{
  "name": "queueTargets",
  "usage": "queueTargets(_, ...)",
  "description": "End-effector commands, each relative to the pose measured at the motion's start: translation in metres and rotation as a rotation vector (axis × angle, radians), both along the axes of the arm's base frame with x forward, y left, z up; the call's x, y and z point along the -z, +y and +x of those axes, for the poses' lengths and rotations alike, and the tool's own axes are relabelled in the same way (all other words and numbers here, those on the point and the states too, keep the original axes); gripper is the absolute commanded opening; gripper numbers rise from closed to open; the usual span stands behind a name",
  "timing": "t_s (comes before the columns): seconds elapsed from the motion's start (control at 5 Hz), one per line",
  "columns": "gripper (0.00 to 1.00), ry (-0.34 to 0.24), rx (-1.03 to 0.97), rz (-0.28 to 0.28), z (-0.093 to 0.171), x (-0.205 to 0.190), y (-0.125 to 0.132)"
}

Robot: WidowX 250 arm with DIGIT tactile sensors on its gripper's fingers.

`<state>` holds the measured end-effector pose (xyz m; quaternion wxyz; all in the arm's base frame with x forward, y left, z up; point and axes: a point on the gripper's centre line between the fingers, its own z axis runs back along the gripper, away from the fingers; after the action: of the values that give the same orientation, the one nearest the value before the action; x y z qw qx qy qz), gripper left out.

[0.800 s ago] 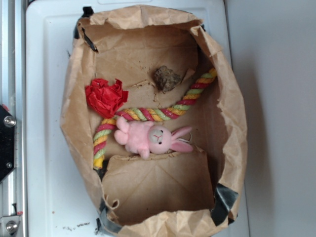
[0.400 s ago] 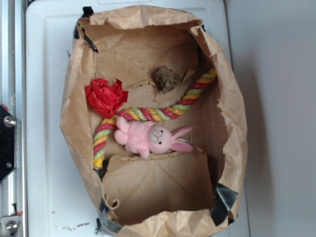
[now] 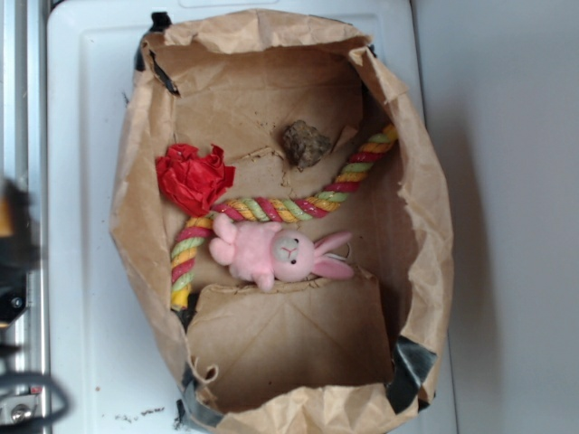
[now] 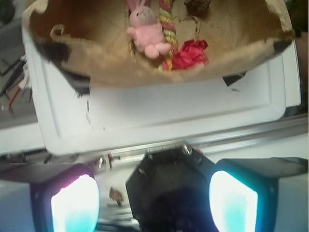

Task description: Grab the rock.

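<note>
Four things sit in the paper bag [image 3: 136,226]: rock [image 3: 306,144], red flower [image 3: 193,176], rope [image 3: 271,210] and pink bunny [image 3: 276,253]. Rock's up near the far wall with bare paper all around it, not touching the rope that curves just below it. Bag walls are crumpled and lean inward, tightest on the right side. Exterior view only catches a blurry dark bit of the arm at the left edge. Wrist view shows the gripper [image 4: 154,200] with both fingers spread wide, nothing between them, outside the bag beside the white tray [image 4: 159,116], rock [image 4: 197,6] barely peeking in at the top.
</note>
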<state>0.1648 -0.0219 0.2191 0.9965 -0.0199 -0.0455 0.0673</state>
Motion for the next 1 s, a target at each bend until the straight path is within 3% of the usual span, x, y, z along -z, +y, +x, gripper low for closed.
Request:
queueTargets(0.0,1.00,-0.152,-0.201,0.007,0.055,0.006,0.018)
queueTargets(0.2,1.00,-0.202,-0.278,0.009,0.075,0.018,0.025)
queueTargets(0.4,1.00,-0.206,-0.399,0.020,0.088,0.031,0.038)
queueTargets(0.8,1.00,-0.194,-0.532,0.040,0.089,0.051,0.068)
